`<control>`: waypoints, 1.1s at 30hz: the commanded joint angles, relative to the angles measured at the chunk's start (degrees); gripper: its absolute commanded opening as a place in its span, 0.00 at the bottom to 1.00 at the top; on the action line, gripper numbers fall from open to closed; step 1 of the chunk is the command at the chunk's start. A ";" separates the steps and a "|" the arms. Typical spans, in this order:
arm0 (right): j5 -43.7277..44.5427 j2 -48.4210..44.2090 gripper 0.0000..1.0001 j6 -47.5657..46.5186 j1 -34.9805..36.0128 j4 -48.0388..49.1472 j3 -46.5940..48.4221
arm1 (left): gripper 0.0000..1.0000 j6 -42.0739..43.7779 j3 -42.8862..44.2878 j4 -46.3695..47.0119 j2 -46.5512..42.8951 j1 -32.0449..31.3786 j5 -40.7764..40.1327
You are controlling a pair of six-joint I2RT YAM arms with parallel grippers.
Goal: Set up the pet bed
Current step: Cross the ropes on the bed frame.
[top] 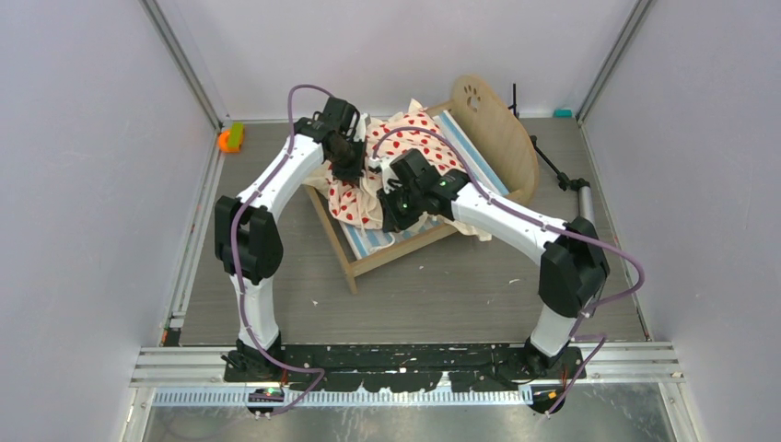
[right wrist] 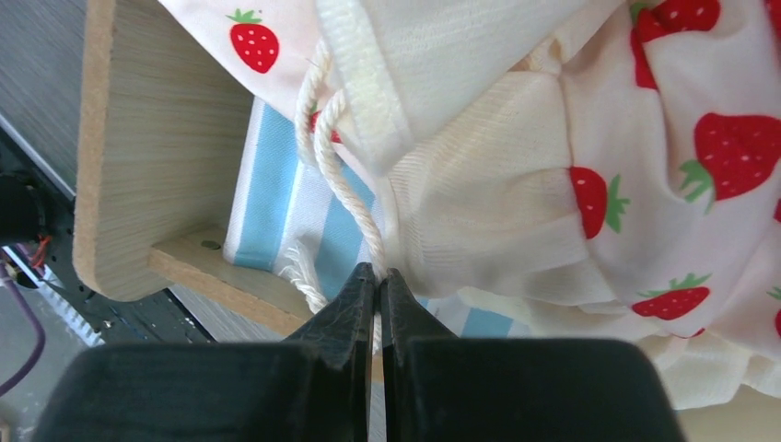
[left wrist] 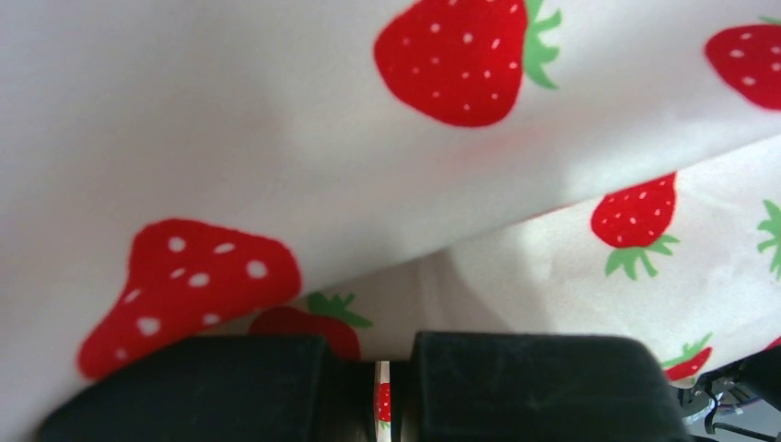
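The pet bed (top: 502, 138) stands at the back middle, light wood with a paw-print end board. Its blue-white striped mattress (top: 378, 241) shows at the near end. The cream strawberry-print bedding (top: 405, 138) lies bunched on it. My left gripper (top: 355, 170) is over the bedding's left part and is shut on a fold of it (left wrist: 382, 387); the fabric (left wrist: 276, 110) fills that view. My right gripper (top: 394, 214) is at the bed's near end, shut on the bedding's white cord (right wrist: 345, 189), fingertips (right wrist: 378, 276) over the mattress (right wrist: 276, 175) beside the low end board (right wrist: 157, 138).
An orange-and-green object (top: 230, 138) lies at the back left by the wall. A black tripod stand (top: 553, 166) lies right of the bed, with a small teal object (top: 562, 112) behind it. Walls close in on both sides.
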 commanded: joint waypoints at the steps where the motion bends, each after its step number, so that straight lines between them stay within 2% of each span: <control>1: 1.62 1.38 0.06 -1.86 -0.16 0.01 3.80 | 0.00 1.12 -0.03 2.58 -1.64 0.84 -1.76; 19: -0.55 2.52 0.06 -2.95 -0.14 -2.02 5.59 | 0.00 1.19 0.00 2.51 -1.57 0.93 -1.77; 27: -2.26 1.98 0.07 -5.14 -0.09 -7.73 7.52 | 0.00 1.07 0.05 2.50 -1.57 0.93 -1.67; 33: 0.47 2.47 0.07 -6.83 -0.12 -11.24 7.98 | 0.00 1.06 0.00 2.50 -1.64 0.93 -1.71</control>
